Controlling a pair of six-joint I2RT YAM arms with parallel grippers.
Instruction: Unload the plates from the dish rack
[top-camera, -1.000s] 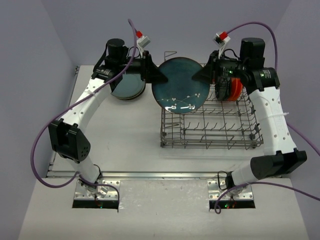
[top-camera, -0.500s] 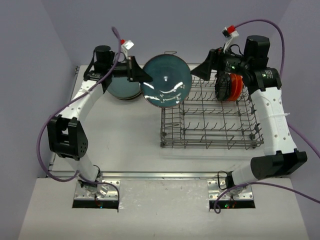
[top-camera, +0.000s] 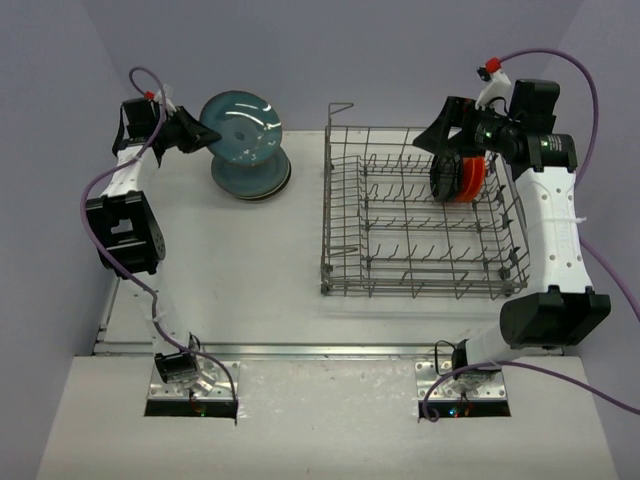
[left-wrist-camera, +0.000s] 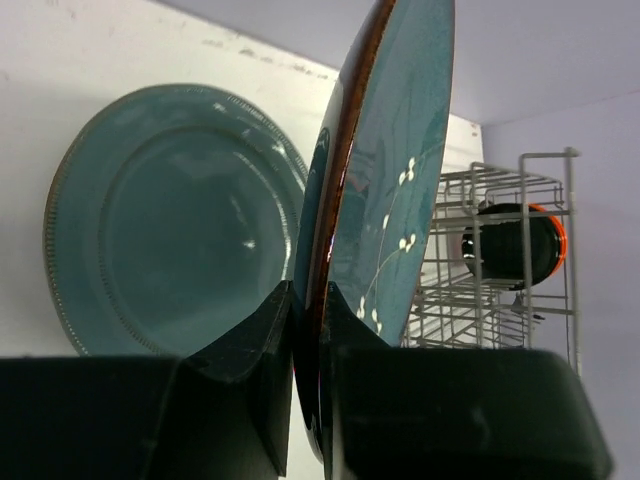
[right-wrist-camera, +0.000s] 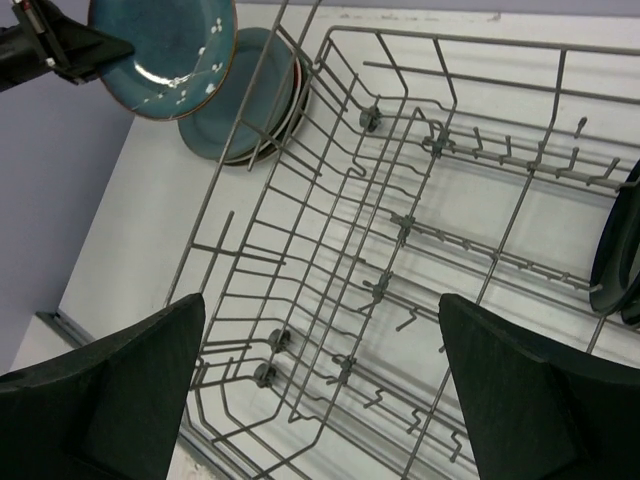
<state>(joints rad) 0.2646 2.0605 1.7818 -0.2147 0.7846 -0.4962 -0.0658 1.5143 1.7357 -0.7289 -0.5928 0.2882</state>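
My left gripper (top-camera: 203, 135) is shut on the rim of a teal plate (top-camera: 240, 125) with white flecks. It holds the plate tilted on edge just above a stack of plates (top-camera: 252, 178) at the table's far left. In the left wrist view the held plate (left-wrist-camera: 392, 150) stands between the closed jaws of the left gripper (left-wrist-camera: 312, 300), with the top teal plate of the stack (left-wrist-camera: 170, 220) behind it. My right gripper (right-wrist-camera: 322, 300) is open and empty above the dish rack (right-wrist-camera: 400, 220). In the dish rack (top-camera: 424, 291), at the far right, a black plate (top-camera: 446, 175) and an orange-red plate (top-camera: 471, 178) stand upright.
The rack fills the right half of the white table (top-camera: 230, 270), with a raised wire loop (top-camera: 340, 108) at its far left corner. Its rows of tines are otherwise bare. Walls close in at the back and on the left. Purple cables hang off both arms.
The left arm has carried the teal plate leftwards from the rack to above the stack. The right gripper let go of it, opened wide and drew back to the right.
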